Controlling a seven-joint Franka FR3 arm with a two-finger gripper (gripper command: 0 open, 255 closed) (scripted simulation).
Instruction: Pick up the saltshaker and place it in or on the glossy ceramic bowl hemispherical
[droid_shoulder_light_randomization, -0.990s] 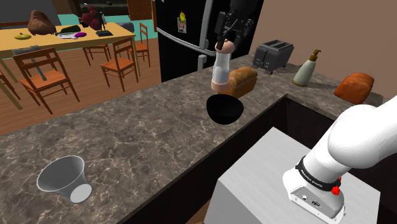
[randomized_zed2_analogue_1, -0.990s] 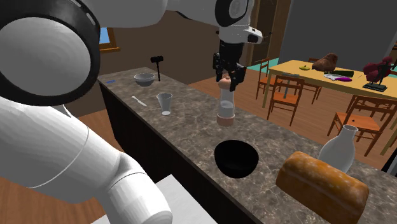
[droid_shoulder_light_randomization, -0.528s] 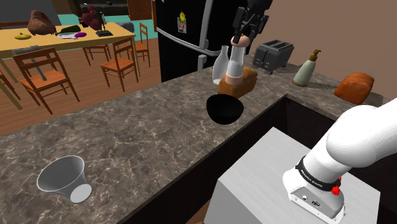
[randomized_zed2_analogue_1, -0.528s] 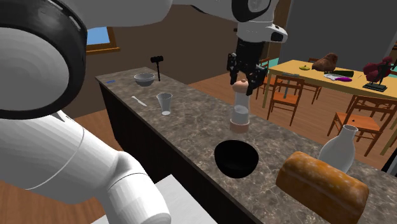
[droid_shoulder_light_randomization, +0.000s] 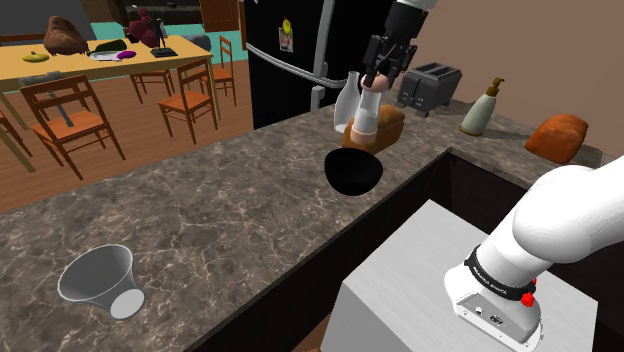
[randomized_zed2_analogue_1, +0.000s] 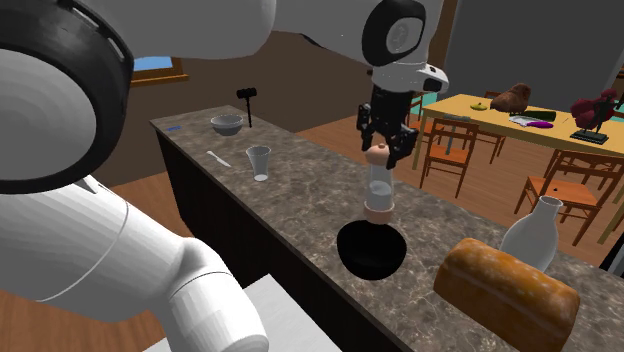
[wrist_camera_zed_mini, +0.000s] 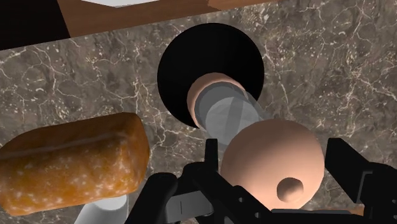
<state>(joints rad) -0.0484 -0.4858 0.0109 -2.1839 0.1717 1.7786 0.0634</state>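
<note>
The wrist view looks straight down the saltshaker (wrist_camera_zed_mini: 228, 113): its pinkish round cap sits clamped between the two black fingers (wrist_camera_zed_mini: 347, 167) of the pincer (wrist_camera_zed_mini: 272, 160), and its clear body and pink base overlap the edge of the black bowl (wrist_camera_zed_mini: 191, 57) below. The shoulder view does not give that alignment; there the saltshaker (droid_shoulder_light_randomization: 366, 110) hangs upright from the pincer (droid_shoulder_light_randomization: 378, 72) and partly covers a brown bread loaf (droid_shoulder_light_randomization: 390, 124) and a white bottle (droid_shoulder_light_randomization: 345, 98) behind it. The second exterior view shows the height: the saltshaker's base floats just above the bowl's (randomized_zed2_analogue_1: 371, 250) far rim, apart from it, with the loaf and bottle off toward that view's right. The bowl rests on the dark marbled worktop (droid_shoulder_light_randomization: 220, 220), close beside the loaf. Farther along the worktop the shoulder view shows a toaster (droid_shoulder_light_randomization: 430, 86), a soap dispenser (droid_shoulder_light_randomization: 482, 108), a second loaf (droid_shoulder_light_randomization: 557, 137) and an upright clear glass (droid_shoulder_light_randomization: 100, 280); the second exterior view adds a small grey bowl (randomized_zed2_analogue_1: 227, 124).
</note>
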